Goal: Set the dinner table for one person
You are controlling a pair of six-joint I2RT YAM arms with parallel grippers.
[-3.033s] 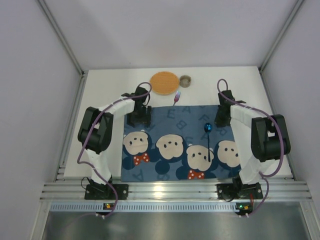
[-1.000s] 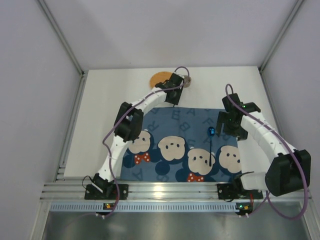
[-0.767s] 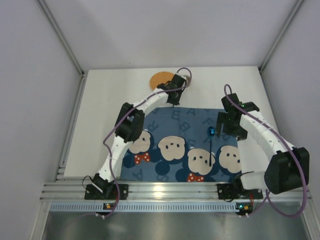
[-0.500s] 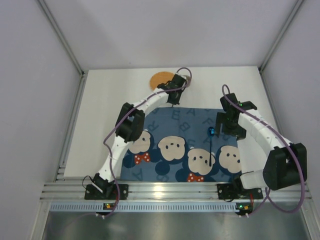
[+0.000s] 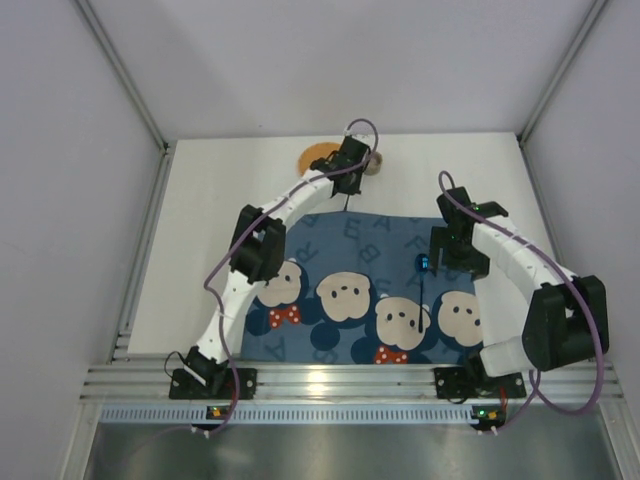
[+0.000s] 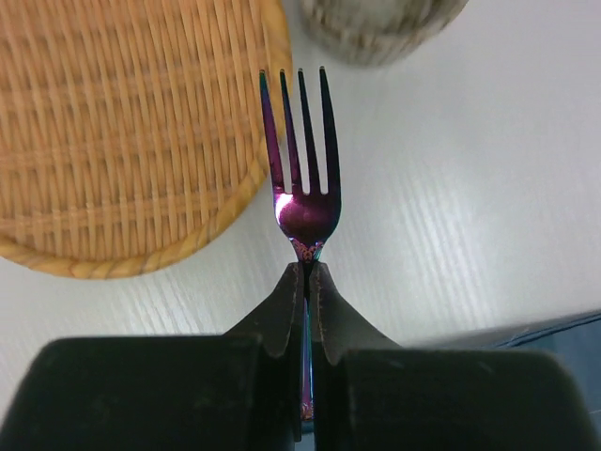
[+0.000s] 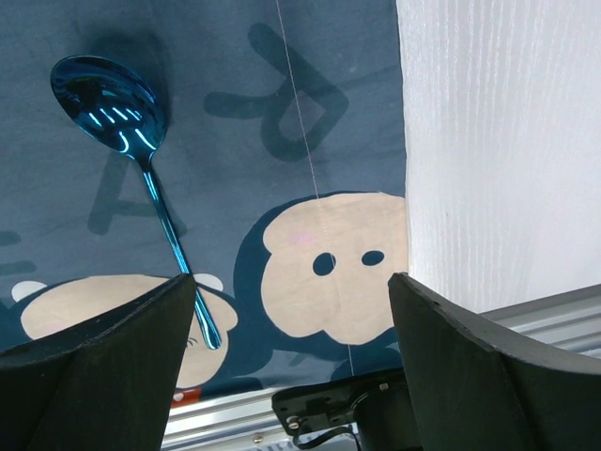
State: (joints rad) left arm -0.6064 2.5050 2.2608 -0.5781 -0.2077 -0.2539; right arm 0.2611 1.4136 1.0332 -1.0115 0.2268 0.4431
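The dinner table point(image 5: 205, 215), a plain white top, spreads under both arms, and its bare surface shows beneath the left gripper point(image 6: 307, 272) and beneath the outer finger of the right gripper point(image 7: 291, 282). The dark blue mouse-print placemat point(image 5: 365, 240) lies on the near half of the table. In the top view its far edge sits just on the near side of the left gripper, and its right edge runs below the right gripper, between the two fingers and closer to the outer one. The round woven plate point(image 6: 113, 132) lies on the table ahead and to the left of the left gripper, its rim close beside the fingertips' line. The right gripper hangs over the placemat's right part with its jaws wide apart and nothing between them. The blue spoon point(image 7: 141, 178) rests on the placemat on this gripper's inner side, its bowl farther ahead and its handle running back toward the inner finger point(image 7: 103, 357). The left gripper's jaws are pressed together on the neck of the purple iridescent fork point(image 6: 302, 188), just behind its head, and the handle shows as a thin strip between the fingers. The tines point straight ahead from the fingertips, and the leftmost one shows against the plate's rim. Whether the fork touches the table cannot be told. A small pale cup point(image 6: 376, 28) stands on the table just beyond the tine tips and slightly to their right, apart from the plate, and only its near wall is in the wrist view.
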